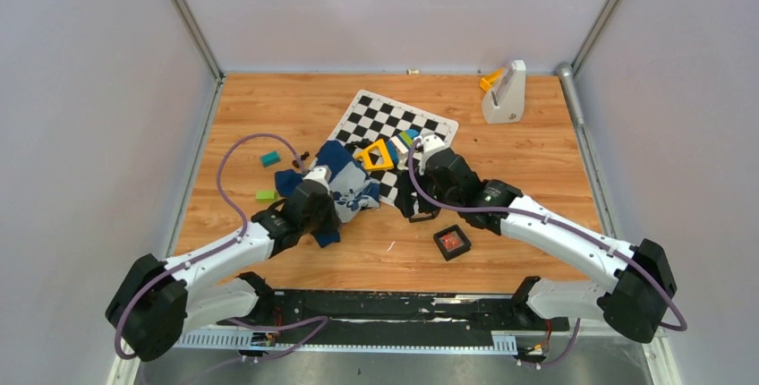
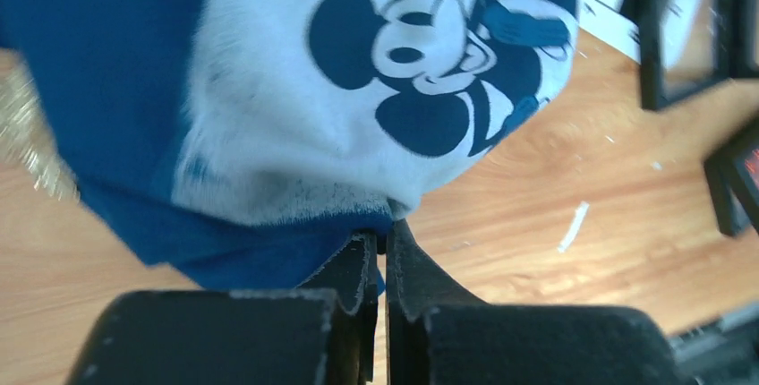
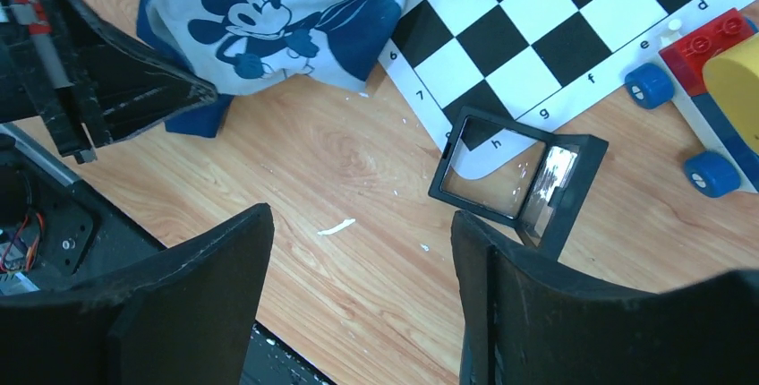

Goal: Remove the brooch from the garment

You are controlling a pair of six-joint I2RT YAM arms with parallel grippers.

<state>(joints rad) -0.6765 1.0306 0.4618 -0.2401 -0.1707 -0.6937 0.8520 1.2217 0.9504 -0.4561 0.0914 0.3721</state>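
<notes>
The garment [image 1: 351, 183], a navy shirt with a light cartoon-mouse print, lies crumpled by the mat's left corner; it also shows in the wrist views [image 2: 295, 89] [image 3: 268, 18]. My left gripper [image 1: 336, 210] [image 2: 387, 228] is shut, pinching the blue hem of the garment between its tips. Something red [image 1: 453, 241] is inside a little black box [image 1: 441, 248] on the wood, apart from the shirt. My right gripper [image 1: 413, 199] [image 3: 358, 219] hangs open over bare wood, holding nothing.
A black lid with a clear window [image 3: 519, 170] lies at the edge of the checkered mat [image 1: 394, 121]. A yellow block [image 1: 378, 155] sits on the mat, and a toy car [image 3: 707, 54] on the wood beside it. Green blocks [image 1: 266, 195] lie left, and a white stand [image 1: 504, 94] is at the back right.
</notes>
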